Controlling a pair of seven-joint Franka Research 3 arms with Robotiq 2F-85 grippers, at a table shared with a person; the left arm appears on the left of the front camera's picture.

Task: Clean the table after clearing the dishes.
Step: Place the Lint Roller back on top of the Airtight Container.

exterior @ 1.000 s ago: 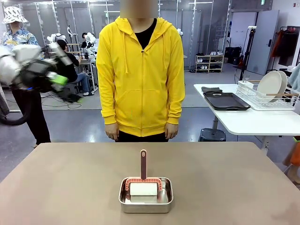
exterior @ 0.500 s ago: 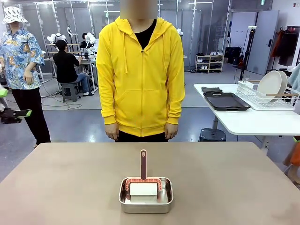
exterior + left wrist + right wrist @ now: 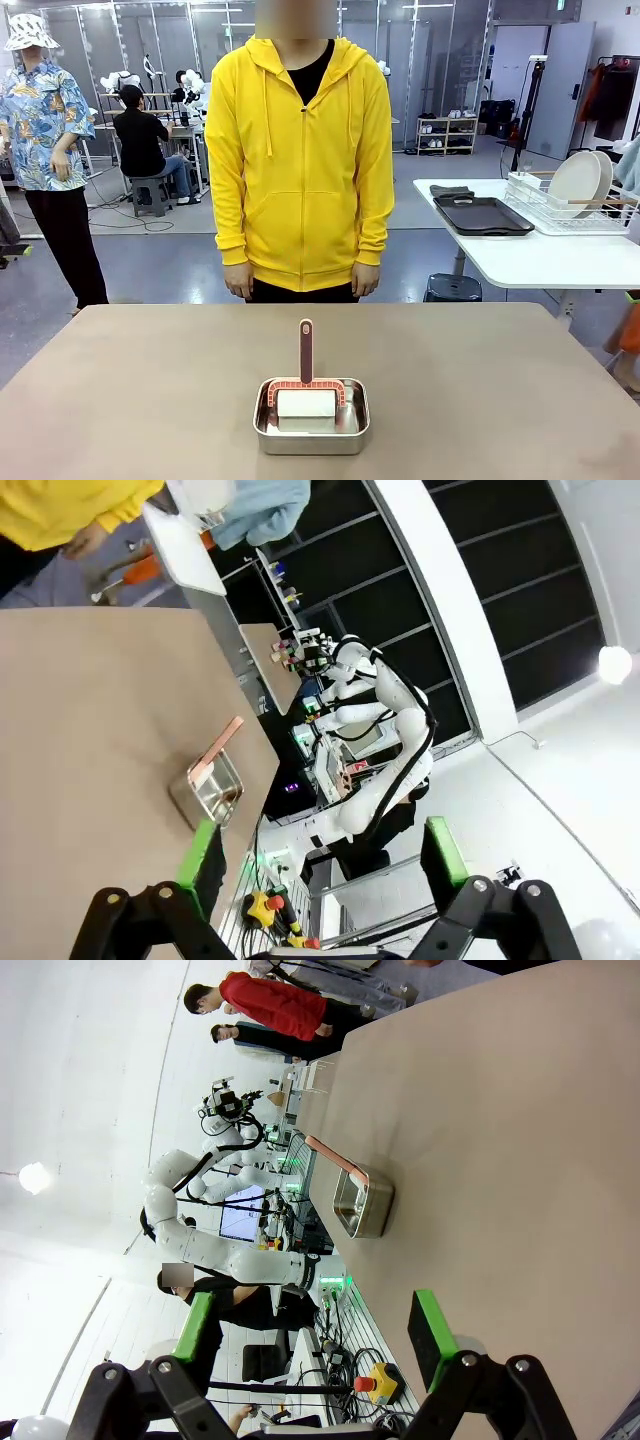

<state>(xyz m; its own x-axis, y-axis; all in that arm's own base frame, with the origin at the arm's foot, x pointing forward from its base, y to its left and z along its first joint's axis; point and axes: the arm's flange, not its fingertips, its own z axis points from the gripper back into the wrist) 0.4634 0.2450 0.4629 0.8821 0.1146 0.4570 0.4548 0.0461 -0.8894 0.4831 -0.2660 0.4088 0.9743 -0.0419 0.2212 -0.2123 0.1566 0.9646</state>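
Where matte table [image 3: 150, 400] spreads — rectangular steel pan [image 3: 311, 425]

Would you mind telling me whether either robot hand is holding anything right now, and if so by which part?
Nothing is held. The left hand and the right hand are both open with empty air between their fingers.

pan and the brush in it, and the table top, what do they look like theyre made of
Pan: looks like steel, its silvery walls giving dull reflections. Brush: likely plastic or rubber, with a matte reddish-brown handle and a red-rimmed head around a white block whose material I cannot tell. Table: a matte taupe-brown top, even in colour with no visible grain, so perhaps laminate.
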